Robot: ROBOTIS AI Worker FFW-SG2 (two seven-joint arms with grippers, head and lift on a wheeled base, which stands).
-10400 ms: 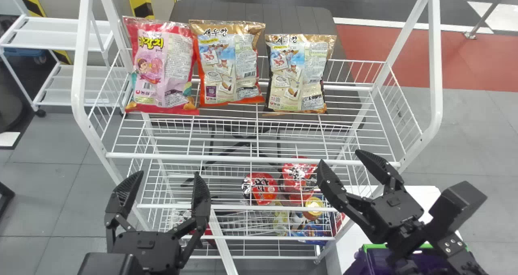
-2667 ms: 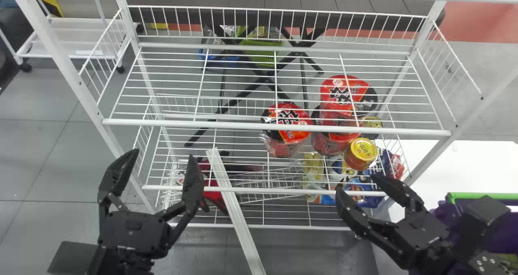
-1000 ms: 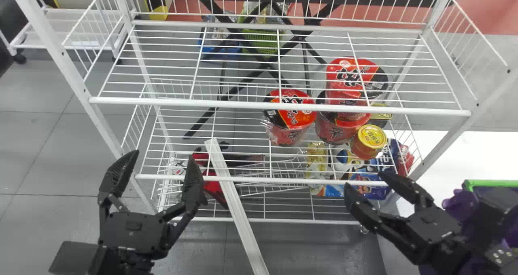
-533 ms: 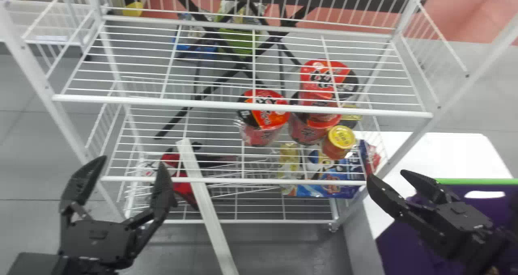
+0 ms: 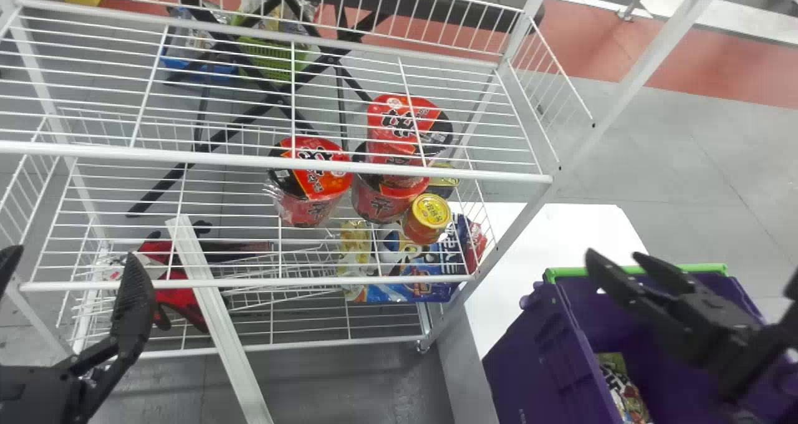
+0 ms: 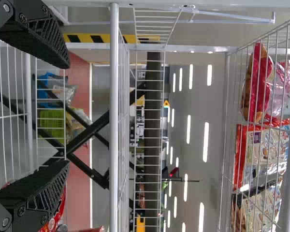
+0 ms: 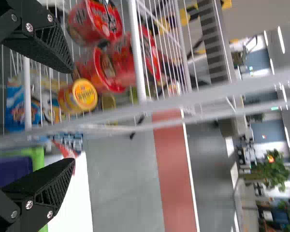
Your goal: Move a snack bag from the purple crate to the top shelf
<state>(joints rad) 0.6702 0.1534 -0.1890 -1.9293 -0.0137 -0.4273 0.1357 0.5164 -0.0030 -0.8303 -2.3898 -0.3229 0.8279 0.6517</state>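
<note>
Snack bag (image 5: 625, 390) lies in the purple crate (image 5: 527, 368), its visible length slanting from far to near right (near end cut off). The head view has swung rightward since the earlier frame, showing more crate. Right gripper (image 5: 614, 259), fingers spread, overlaps the crate; left gripper (image 5: 73, 259), also spread, fronts the white rack (image 5: 218, 158) holding red cups (image 5: 315, 207).

Toward the right edge of a lower wire shelf (image 5: 299, 282) are red noodle cups (image 5: 318, 178), two stacked, with a yellow-lidded jar (image 5: 428, 218) just in front of the stack. Beyond it, a green basket (image 5: 274, 53) sits beside a blue basket (image 5: 199, 68).
</note>
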